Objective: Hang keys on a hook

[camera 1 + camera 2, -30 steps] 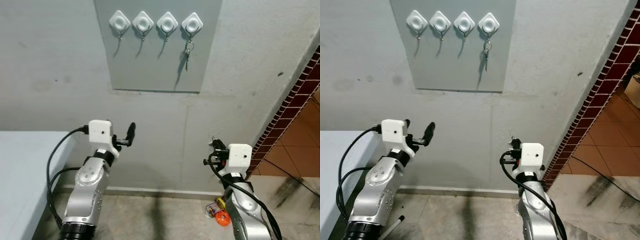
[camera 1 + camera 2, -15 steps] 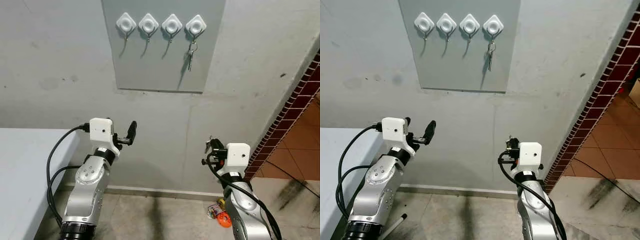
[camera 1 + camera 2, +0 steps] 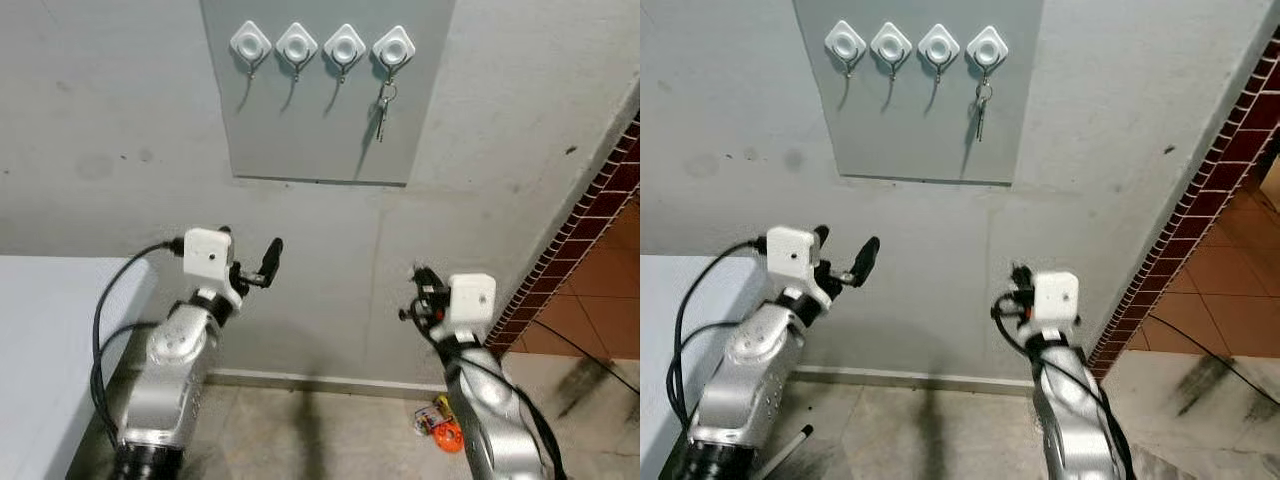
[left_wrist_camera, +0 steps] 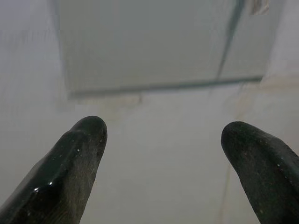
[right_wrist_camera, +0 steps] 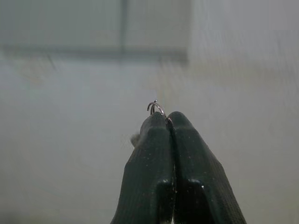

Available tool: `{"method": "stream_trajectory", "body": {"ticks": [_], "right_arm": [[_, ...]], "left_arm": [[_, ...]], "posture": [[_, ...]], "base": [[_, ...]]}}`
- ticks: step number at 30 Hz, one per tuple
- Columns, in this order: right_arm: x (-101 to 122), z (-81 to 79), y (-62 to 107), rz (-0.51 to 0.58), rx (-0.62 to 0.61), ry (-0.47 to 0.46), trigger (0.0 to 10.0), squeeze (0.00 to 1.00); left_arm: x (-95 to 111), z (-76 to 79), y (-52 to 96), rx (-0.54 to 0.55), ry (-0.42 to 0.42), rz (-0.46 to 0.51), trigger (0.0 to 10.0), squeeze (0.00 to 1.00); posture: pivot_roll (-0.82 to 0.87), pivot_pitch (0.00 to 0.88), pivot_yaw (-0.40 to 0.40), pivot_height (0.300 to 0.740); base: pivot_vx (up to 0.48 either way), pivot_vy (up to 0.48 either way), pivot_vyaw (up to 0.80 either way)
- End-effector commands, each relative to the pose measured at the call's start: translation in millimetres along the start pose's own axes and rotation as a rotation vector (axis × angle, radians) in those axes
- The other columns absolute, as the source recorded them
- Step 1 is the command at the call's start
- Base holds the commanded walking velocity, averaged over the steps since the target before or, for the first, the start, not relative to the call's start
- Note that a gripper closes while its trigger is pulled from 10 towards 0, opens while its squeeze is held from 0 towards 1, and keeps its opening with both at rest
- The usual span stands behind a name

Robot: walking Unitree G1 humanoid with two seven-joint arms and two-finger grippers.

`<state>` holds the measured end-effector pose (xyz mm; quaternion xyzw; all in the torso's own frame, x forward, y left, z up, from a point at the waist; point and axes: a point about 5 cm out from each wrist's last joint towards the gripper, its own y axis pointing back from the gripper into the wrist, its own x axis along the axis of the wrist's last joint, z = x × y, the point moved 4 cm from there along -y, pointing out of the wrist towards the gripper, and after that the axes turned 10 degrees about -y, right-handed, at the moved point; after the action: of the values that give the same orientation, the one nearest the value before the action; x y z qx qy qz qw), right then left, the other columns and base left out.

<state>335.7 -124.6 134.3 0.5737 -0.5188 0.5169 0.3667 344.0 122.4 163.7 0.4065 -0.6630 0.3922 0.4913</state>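
The right gripper (image 5: pixel 167 117) pinches a thin, light, likely slippery key ring (image 5: pixel 156 107); left gripper (image 4: pixel 163 135) fingers spread wide.

Hooks: three white hooks (image 3: pixel 296 45) on the grey panel (image 3: pixel 320 130) hang bare; the rightmost hook (image 3: pixel 394 48) carries a key (image 3: pixel 380 108)
Wall: bare grey wall (image 3: pixel 330 250) between panel and grippers, open for reaching up
Left side: a pale table (image 3: pixel 45 340) stands beside the left arm
Right side: a brick wall edge (image 3: pixel 590 190) bounds the right
Floor: small orange and yellow clutter (image 3: pixel 438 425) near the skirting
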Motion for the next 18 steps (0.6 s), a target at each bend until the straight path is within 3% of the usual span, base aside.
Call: {"method": "stream_trajectory", "body": {"ticks": [1,8,18], "right_arm": [[5.5,-5.7,-7.8,0.007,0.040,-0.004,10.0,0.00],[48.0,-24.5,-55.0,0.099,0.153,-0.008,10.0,0.00],[80.3,-43.9,-83.8,0.153,0.273,-0.015,10.0,0.00]], "left_arm": [[13.3,0.7,-4.3,-0.041,-0.008,0.037,10.0,0.00],[49.2,-3.4,-27.9,-0.119,-0.071,0.137,10.0,0.00],[70.2,10.1,-41.4,-0.199,-0.090,0.194,10.0,0.00]], "posture": [[0.02,0.041,0.012,0.740],[0.03,0.077,-0.006,0.740],[0.04,0.110,-0.024,0.740]], "base": [[0.000,0.000,0.00],[0.000,0.000,0.00],[0.000,0.000,0.00]]}}
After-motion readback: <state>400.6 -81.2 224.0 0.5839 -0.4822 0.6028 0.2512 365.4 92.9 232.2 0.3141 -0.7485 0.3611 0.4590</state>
